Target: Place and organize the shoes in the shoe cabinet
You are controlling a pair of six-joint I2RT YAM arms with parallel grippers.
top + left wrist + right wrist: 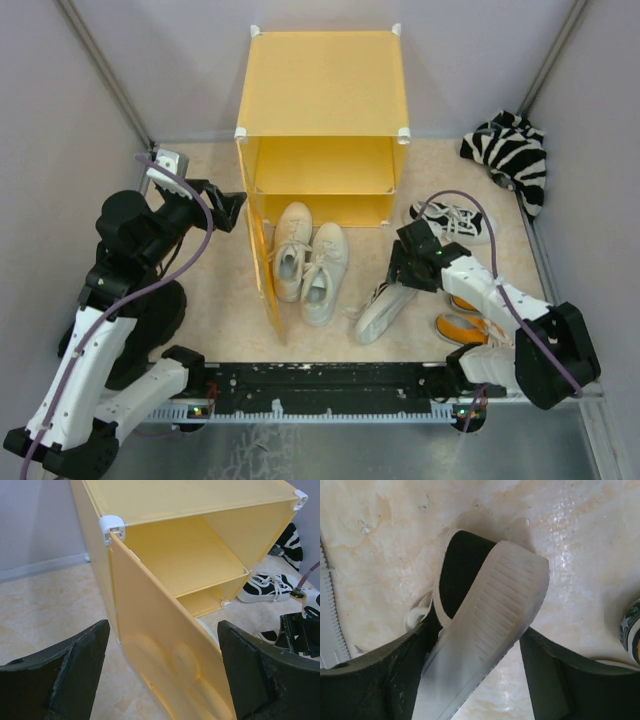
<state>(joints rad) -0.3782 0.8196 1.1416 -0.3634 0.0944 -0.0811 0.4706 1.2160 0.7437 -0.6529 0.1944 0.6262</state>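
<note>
The cabinet [325,80] stood at the upper middle of the top view. Its door [260,250] was swung open toward the bottom of the frame, and one shelf [320,190] was visible inside. Two white shoes [322,265] lay side by side on the floor just below the opening, toes toward the cabinet, close to the right of the door.

To their right a black shoe [383,308] lay tipped over with its white sole turned up. The right gripper [405,270] was set over its upper end. In the right wrist view the jaws stood wide, with one finger [375,680] on each side of the ribbed sole [490,610]. Whether they pressed on it I could not tell.

The second black shoe [450,222] sat upright further up, near the cabinet's lower right corner. The orange shoes [458,328] lay at the lower right, partly hidden by the right arm. A zebra bundle [512,155] rested in the upper right corner.

The left gripper [228,210] hung at the left of the frame, just beside the door's upper edge. It was wide open and held nothing. In its wrist view the door's embossed face [170,655] filled the gap between the fingers.
</note>
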